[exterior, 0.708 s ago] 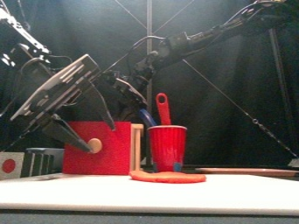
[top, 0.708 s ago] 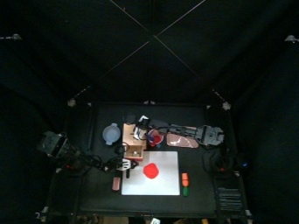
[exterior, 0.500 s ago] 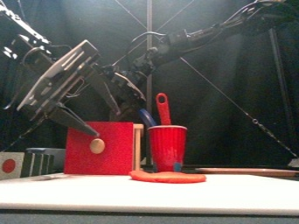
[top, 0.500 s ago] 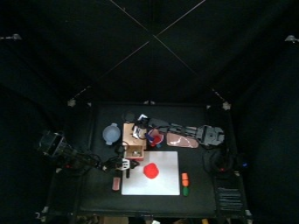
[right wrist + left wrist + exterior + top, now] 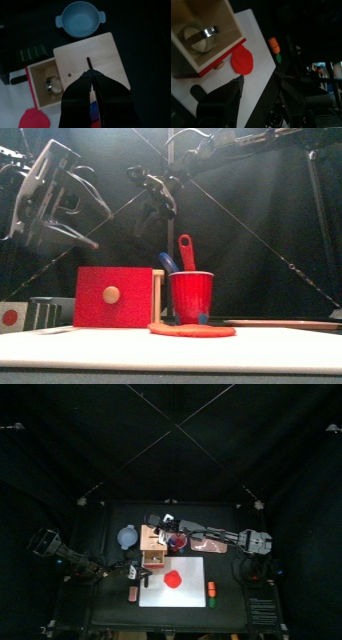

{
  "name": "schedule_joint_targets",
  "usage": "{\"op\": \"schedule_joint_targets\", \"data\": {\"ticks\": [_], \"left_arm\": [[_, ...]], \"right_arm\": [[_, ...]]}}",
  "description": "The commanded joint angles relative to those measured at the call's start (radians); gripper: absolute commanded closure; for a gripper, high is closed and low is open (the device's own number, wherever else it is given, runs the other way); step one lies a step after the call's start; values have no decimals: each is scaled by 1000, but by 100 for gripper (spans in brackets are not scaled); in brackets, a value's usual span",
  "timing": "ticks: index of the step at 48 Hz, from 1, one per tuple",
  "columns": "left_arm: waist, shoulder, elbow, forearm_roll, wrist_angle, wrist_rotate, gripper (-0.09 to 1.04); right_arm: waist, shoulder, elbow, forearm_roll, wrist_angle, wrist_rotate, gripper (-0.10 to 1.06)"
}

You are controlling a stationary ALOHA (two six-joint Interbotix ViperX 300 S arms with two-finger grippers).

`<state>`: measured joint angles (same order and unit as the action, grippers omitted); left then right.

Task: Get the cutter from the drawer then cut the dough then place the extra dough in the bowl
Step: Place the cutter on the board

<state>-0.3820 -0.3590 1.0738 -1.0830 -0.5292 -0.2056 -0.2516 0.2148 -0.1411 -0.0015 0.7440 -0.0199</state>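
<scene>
The left gripper (image 5: 264, 82) hangs with jaws apart, and ahead of it the open drawer (image 5: 228, 39) lies uncovered from above, with only the cutter (image 5: 201, 36) inside. The right gripper (image 5: 90, 76), jaws together, hovers over the wooden box (image 5: 83, 50), just behind that opening. Beside it the red cup (image 5: 191, 296) and its utensils (image 5: 186, 250) stick up, crowding that flank.
</scene>
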Motion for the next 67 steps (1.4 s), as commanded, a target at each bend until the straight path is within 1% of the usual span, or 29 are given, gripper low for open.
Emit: {"op": "schedule_joint_targets", "data": {"ticks": [1, 3, 8, 14, 18, 22, 26, 31, 38, 47, 67], "left_arm": [[5, -83, 37, 173, -66, 5, 9], [6, -106, 57, 221, -87, 5, 9], [31, -150, 100, 319, -133, 3, 9], [66, -187, 133, 414, -147, 5, 9], [89, -199, 144, 463, -147, 5, 9], [112, -202, 150, 512, -147, 5, 9], [130, -202, 155, 541, -147, 5, 9], [149, -202, 158, 551, -147, 5, 9], [150, -202, 170, 551, -147, 3, 9], [152, -202, 178, 545, -147, 0, 9], [153, -202, 186, 545, -147, 3, 9]], "right_arm": [[49, -87, 54, -9, -52, 0, 87], [67, -101, 83, -8, -87, 3, 82], [94, -121, 140, -3, -170, 15, 68], [132, -129, 201, -3, -250, 21, 50], [152, -126, 225, -9, -284, 23, 40], [163, -120, 245, -2, -304, 28, 32], [163, -109, 256, -2, -316, 34, 25], [163, -100, 258, 0, -331, 43, 22], [166, -55, 261, -8, -345, 44, 22], [161, -5, 252, -2, -344, 44, 22], [156, 46, 250, -11, -331, 44, 22]]}}
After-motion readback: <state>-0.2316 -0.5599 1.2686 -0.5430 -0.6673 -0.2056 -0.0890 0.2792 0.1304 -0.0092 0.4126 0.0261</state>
